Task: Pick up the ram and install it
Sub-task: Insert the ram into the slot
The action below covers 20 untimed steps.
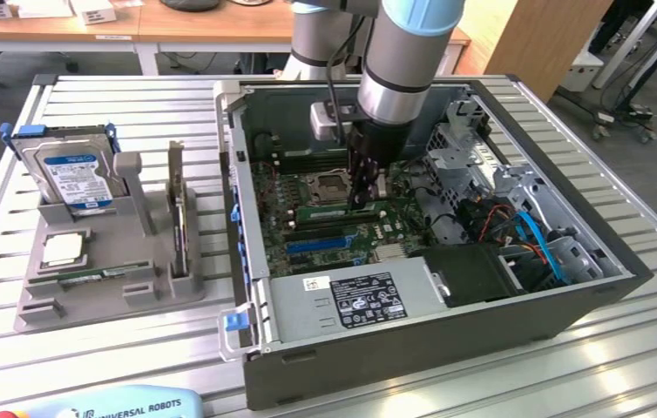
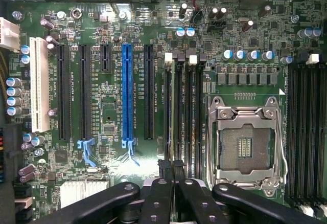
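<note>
The ram (image 1: 98, 274) is a thin green stick at the memory slots; another lies in a groove near the front of the grey holder tray (image 1: 38, 309), at the exterior view's left, outside the computer case. My gripper (image 1: 360, 202) is at the ram, reaching down into the open case (image 1: 422, 348) over the motherboard. Its dark fingers (image 2: 164, 175) are shut, with the ram's thin edge visible between them. They hang just above the black memory slots (image 2: 184, 111), beside the empty CPU socket (image 2: 245, 144).
The tray also carries a silver hard drive with a blue-white label (image 1: 75, 174), a square silver CPU chip (image 1: 61, 249) and a tall upright card (image 1: 174, 209). Cables and a drive cage (image 1: 515, 226) crowd the case's right side. The slatted metal table (image 1: 654, 296) surrounds everything.
</note>
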Each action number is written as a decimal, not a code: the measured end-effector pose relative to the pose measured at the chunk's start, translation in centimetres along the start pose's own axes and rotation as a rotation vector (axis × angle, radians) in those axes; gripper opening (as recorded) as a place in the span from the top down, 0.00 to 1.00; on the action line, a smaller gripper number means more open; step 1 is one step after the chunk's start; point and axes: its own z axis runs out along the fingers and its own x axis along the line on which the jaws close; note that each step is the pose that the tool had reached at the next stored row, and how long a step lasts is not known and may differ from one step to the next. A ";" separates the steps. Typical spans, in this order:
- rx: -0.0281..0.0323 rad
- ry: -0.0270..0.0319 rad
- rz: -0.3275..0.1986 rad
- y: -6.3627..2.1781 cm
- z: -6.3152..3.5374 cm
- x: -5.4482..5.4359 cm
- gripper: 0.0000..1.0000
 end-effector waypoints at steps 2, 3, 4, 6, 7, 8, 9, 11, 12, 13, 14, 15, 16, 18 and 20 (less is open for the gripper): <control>0.0003 0.0002 0.000 0.00 0.02 0.0 0.88; 0.0003 0.0003 0.000 0.00 0.03 0.0 0.88; 0.0006 -0.0002 0.000 0.00 0.08 0.0 0.88; 0.0005 0.0000 0.000 0.00 0.11 0.0 0.88; 0.0005 0.0002 0.000 0.00 0.11 0.0 0.88; 0.0005 0.0002 0.000 0.00 0.11 0.0 0.88; 0.0005 0.0001 0.000 0.00 0.11 0.0 0.88; 0.0006 -0.0003 0.000 0.00 0.18 0.0 0.88; 0.0006 0.0000 0.000 0.00 0.19 0.0 0.88; 0.0006 0.0001 0.000 0.00 0.19 0.0 0.88; 0.0005 0.0002 0.000 0.00 0.19 0.0 0.88; 0.0005 0.0002 0.000 0.00 0.20 0.0 0.88; 0.0007 0.0000 0.000 0.00 0.22 0.0 0.88; 0.0007 0.0000 0.000 -0.01 0.26 0.0 0.88; 0.0006 0.0002 0.000 -0.01 0.29 0.0 0.88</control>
